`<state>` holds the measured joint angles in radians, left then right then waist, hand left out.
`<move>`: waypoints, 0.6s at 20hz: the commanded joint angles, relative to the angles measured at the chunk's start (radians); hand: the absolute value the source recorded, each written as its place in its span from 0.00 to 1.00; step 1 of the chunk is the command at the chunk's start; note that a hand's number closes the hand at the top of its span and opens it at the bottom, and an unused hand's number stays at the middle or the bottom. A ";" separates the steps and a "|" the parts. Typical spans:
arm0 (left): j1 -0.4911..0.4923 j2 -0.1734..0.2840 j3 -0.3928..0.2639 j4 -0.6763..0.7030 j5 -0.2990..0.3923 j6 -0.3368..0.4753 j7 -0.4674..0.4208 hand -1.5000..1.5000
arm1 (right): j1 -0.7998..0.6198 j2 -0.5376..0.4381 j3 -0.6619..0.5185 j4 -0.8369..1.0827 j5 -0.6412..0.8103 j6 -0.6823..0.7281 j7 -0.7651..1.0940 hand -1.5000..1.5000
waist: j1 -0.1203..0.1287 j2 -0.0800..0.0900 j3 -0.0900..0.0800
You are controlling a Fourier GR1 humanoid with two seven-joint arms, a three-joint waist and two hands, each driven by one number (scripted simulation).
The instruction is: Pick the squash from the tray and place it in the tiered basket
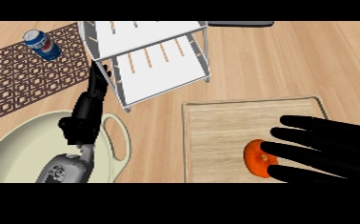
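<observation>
An orange squash (pixel 256 159) lies on the wooden tray (pixel 218 123) at the lower right. My right hand (pixel 320 147) reaches in from the right edge with its fingers straight and spread, the fingertips (pixel 273 147) right beside the squash and partly over it. The hand is open and no finger curls round the squash. The white tiered basket (pixel 158 56) stands at the back, left of centre, with slatted shelves. My left hand (pixel 79 123) shows at the left over a pale pot, fingers pointing up toward the basket.
A large pale green pot (pixel 42 137) with a side handle fills the lower left. A blue soda can (pixel 41 44) stands on a brown patterned mat (pixel 28 70) at the back left. Bare wood counter lies between tray and basket.
</observation>
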<state>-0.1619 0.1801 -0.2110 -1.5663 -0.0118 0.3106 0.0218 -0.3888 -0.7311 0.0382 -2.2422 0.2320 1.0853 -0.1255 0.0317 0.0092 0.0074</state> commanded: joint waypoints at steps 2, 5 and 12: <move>-0.011 0.014 0.023 -0.004 0.011 -0.018 0.034 0.50 | 0.033 -0.043 0.054 0.037 0.190 -0.052 -0.279 0.00 | -0.007 0.001 -0.002; -0.006 -0.027 -0.007 0.015 -0.014 0.002 0.011 0.50 | 0.117 -0.087 0.112 0.079 0.325 -0.193 -0.372 0.00 | -0.020 -0.001 -0.003; 0.012 -0.017 0.014 0.020 -0.004 -0.028 -0.003 0.50 | 0.143 -0.154 0.243 0.334 0.470 -0.437 -0.536 0.00 | -0.021 -0.004 -0.006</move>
<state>-0.1497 0.1713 -0.1924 -1.5749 -0.0237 0.3084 0.0302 -0.2647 -0.8524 0.2276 -2.0118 0.6197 0.6746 -0.4849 0.0183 0.0042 0.0039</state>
